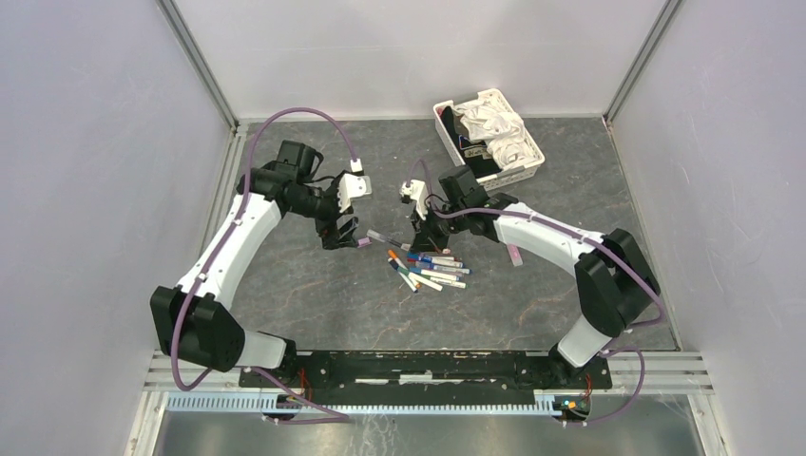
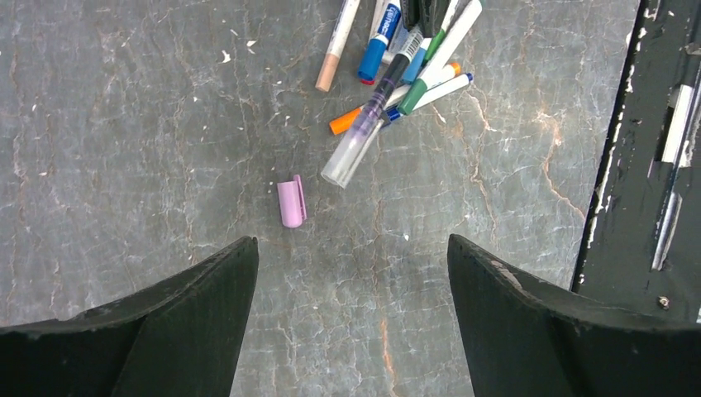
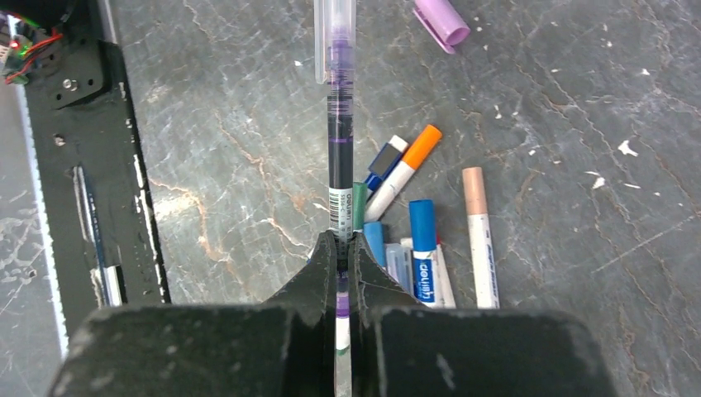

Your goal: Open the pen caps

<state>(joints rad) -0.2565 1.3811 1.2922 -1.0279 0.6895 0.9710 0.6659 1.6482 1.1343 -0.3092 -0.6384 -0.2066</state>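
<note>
The right gripper is clenched on a slim purple-inked pen with a clear plastic front, which points left over the grey marbled desk. A short lilac plastic cap lies alone near the pen's tip, under the released, wide-open left gripper. A loose heap of coloured marker pens crowds the desk just near of the held pen. A white basket of cloth sits far right.

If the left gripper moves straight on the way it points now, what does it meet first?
The left gripper, open, would likely meet the clear front end of the pen held by the right gripper. Depth is unclear, so the cap might come first.
</note>
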